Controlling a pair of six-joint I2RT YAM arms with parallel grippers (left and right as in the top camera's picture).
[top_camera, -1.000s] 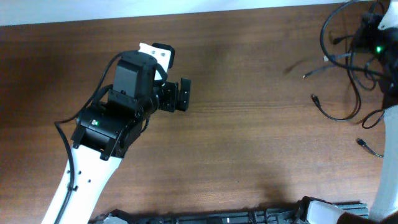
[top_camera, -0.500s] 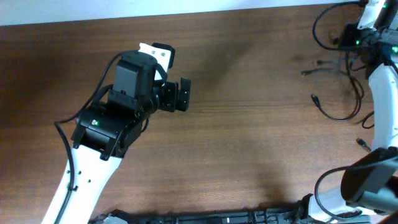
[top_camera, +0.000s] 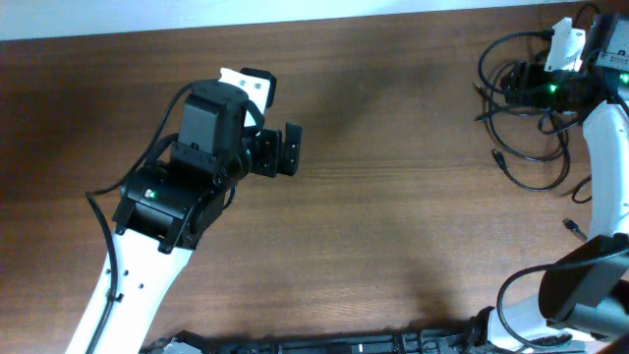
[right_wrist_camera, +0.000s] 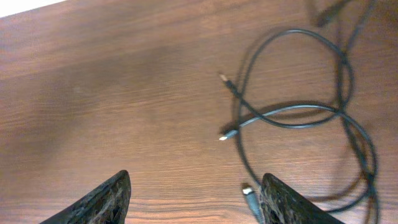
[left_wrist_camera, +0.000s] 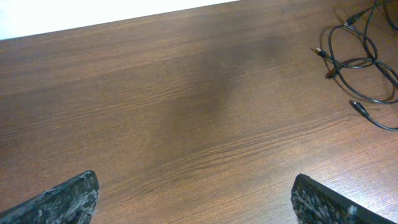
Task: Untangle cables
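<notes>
Sprawling cables on table, right end effector parted above.

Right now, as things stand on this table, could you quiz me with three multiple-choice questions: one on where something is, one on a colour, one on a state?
1. Seen from overhead, where do the cables lie on the table?
A. at its right end, by the right arm
B. in the middle
C. under the left arm

2. What colour are the cables?
A. white
B. black
C. red

3. How does the left tool stand?
A. shut on a cable
B. shut on nothing
C. open, with nothing between its fingers

Answers:
1 A: the loops bunch at the right edge of the overhead view.
2 B: every cord looks black against the brown wood.
3 C: its wrist view shows the two fingers far apart over bare wood.
</notes>
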